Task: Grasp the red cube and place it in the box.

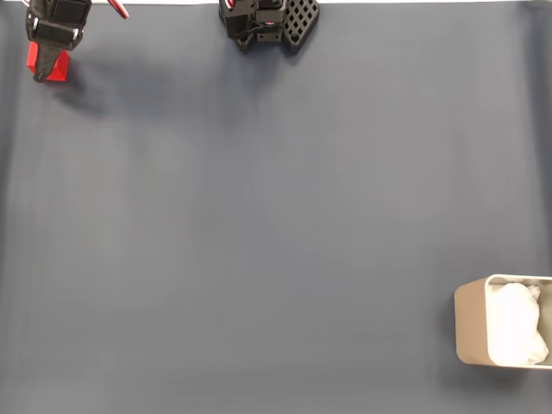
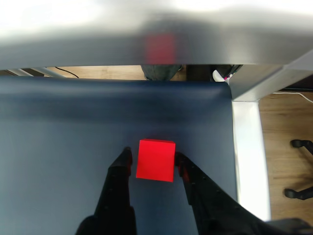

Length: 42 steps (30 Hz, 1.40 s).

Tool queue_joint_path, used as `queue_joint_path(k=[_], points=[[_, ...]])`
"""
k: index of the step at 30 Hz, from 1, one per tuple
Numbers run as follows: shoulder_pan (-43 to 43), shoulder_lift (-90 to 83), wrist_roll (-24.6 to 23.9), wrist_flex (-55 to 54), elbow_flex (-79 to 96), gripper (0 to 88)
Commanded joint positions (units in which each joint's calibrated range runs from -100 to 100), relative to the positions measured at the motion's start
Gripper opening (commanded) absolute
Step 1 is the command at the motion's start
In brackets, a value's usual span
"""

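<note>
Fingers (image 2: 123, 161) astride red cube (image 2: 155, 160); padded box (image 1: 470, 323).

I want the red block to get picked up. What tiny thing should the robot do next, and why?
Probably close the gripper. In the wrist view the red cube sits on the dark blue mat right between the two black fingers, which flank its sides, so squeezing should grip it. The box is far across the mat, for later.

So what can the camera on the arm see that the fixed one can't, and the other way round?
The wrist view alone shows the fingers flanking the red cube, one at each side, plus wooden floor beyond the table. The fixed view alone shows the box with white padding at the far corner, and the arm's base. Both show cube, gripper and dark blue mat.
</note>
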Motion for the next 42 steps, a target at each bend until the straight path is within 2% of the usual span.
queue_joint_path(k=[1,16,27,40,42], points=[[-0.3,-0.2,0.3,-0.1,-2.4,16.1],[-0.5,-0.6,0.8,1.7,-2.4,10.6],[-2.0,-2.4,0.7,2.6,-2.7,10.4],[-9.6,-5.4,0.2,8.9,-10.4,10.4],[-13.5,-5.6,1.4,9.9,-13.9,10.7]])
